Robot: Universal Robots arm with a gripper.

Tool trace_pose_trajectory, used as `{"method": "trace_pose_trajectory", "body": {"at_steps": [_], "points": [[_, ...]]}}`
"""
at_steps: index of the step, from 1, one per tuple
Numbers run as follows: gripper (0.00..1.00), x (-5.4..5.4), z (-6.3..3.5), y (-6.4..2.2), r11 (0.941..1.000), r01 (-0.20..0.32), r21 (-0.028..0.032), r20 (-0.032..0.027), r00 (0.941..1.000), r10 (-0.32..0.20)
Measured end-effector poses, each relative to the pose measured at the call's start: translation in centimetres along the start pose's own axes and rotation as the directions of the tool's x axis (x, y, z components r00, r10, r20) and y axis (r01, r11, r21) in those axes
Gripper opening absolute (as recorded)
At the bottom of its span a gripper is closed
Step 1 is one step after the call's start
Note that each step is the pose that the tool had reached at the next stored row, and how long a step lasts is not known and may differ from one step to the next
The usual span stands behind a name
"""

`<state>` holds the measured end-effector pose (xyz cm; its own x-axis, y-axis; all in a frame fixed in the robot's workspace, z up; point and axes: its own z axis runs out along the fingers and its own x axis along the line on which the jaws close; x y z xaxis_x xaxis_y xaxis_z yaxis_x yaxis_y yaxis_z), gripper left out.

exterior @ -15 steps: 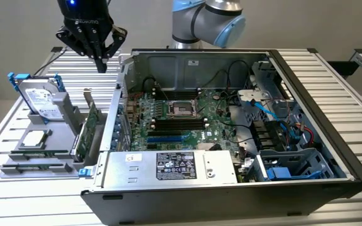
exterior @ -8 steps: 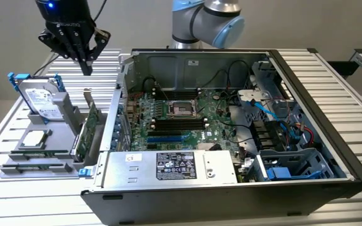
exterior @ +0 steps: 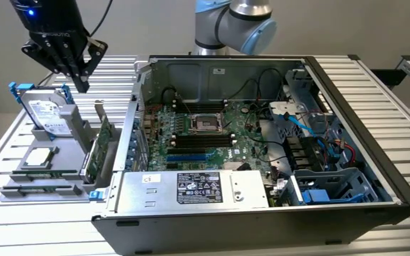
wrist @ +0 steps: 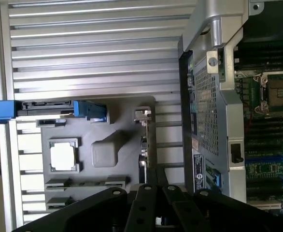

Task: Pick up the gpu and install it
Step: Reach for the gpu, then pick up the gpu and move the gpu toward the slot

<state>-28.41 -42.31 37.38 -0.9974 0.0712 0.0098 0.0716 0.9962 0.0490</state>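
You're on the approach to the pick: your gripper [exterior: 83, 85], drawn narrow and empty, hangs above the tray [exterior: 20, 190] where the gpu [exterior: 105, 140] stands on edge beside the case [exterior: 262, 226], so the grasp likely needs wider jaws squared to its thin top edge.

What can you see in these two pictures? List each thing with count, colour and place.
gpu: one, green with silver bracket, upright in the tray beside the computer case.
tray: one, grey, on the table.
hard drive: one, silver in blue frame, upright in tray.
processor chip: one, silver, flat in tray.
memory sticks: two, green, tray's end nearest the exterior camera.
computer case: one, black, open, on the table.
gripper: one, black, above the tray.
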Motion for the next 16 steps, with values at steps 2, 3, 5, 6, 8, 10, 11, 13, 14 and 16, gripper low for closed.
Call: {"method": "trace_pose_trajectory", "body": {"at_steps": [2, 3, 5, 6, 8, 10, 11, 13, 14, 16], "points": [[0.11, 0.33, 0.07, -0.61, 1.0, 0.0, -0.0017, -0.0001, 1.0, 0.0], [0.11, 0.48, 0.12, -0.77, 1.0, 0.0, -0.0021, -0.0001, 1.0, 0.0], [0.11, 0.58, 0.12, -0.8, 1.0, 0.0, -0.0022, -0.0002, 1.0, 0.0], [0.11, 0.58, 0.12, -0.8, 1.0, 0.0, -0.0022, -0.0001, 1.0, 0.0], [0.11, 0.58, 0.12, -0.8, 1.0, 0.0, -0.0022, 0.0, 1.0, 0.0], [0.11, 0.58, 0.12, -0.8, 1.0, 0.0, -0.0021, 0.0, 1.0, 0.0], [0.11, 0.58, 0.12, -0.8, 1.0, 0.0, -0.0021, -0.0001, 1.0, 0.0], [0.11, 0.58, 0.12, -0.8, 1.0, 0.0, -0.0022, 0.0, 1.0, 0.0], [0.11, 0.58, 0.12, -0.8, 1.0, 0.0, -0.0022, 0.0, 1.0, 0.0], [0.11, 0.59, 0.11, -0.8, 1.0, 0.0, -0.0021, -0.0001, 1.0, 0.0]]}}
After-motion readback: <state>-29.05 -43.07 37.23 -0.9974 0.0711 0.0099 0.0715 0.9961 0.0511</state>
